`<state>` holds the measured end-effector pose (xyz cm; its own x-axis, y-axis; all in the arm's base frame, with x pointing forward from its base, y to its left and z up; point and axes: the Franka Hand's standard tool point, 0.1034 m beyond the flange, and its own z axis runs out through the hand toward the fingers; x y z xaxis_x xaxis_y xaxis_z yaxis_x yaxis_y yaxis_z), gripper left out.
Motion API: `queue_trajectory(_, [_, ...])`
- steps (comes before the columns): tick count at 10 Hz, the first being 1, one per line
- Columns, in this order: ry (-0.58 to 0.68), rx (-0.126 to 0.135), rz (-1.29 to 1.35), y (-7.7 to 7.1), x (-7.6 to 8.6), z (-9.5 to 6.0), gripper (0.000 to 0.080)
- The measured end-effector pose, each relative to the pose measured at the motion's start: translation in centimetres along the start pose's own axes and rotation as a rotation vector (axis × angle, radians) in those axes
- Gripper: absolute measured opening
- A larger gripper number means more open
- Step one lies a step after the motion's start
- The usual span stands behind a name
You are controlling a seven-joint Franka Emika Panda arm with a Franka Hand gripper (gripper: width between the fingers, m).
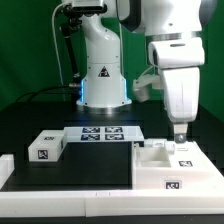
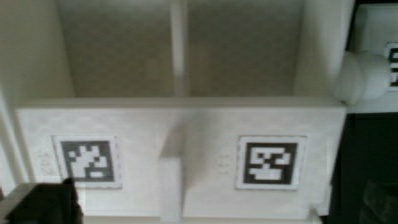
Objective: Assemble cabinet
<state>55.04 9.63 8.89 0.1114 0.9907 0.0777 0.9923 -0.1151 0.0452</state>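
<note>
Exterior view, left first: small tagged box stands on the surface [image 1: 95, 168], just beside the marker board [image 1: 100, 133], at its 9 o'clock. Cabinet body [image 1: 165, 170] sits at 4 o'clock from the board, on the view's right, with open compartments up. Fingers [image 1: 180, 138] hang over its far edge, at 12 o'clock of its front tag [image 1: 173, 183]. Touching or just clear, I can't tell. Spread, not pressed together: they're too small there to tell, but the wrist view gives me them wide apart at its bottom corners, besides two tags [image 2: 89, 162] and the rib [image 2: 178, 150] between them.

Risks, as I judge them:
- Going down blind, a fingertip lands on a wall or the rib and shoves the body off pose.
- A half grip on a thin wall slips or tips it.
</note>
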Motion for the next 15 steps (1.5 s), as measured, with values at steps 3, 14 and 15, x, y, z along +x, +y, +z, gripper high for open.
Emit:
queue_trajectory(3, [-0.021,0.015,-0.035,-4.2,-1.4,0.0,0.0797])
queue_trajectory(14, [0.005,0.022,-0.024,-10.5,-2.4,3.2,0.0797])
queue_trajectory(15, [0.013,0.024,-0.023,-11.2,-2.4,3.9,0.0797])
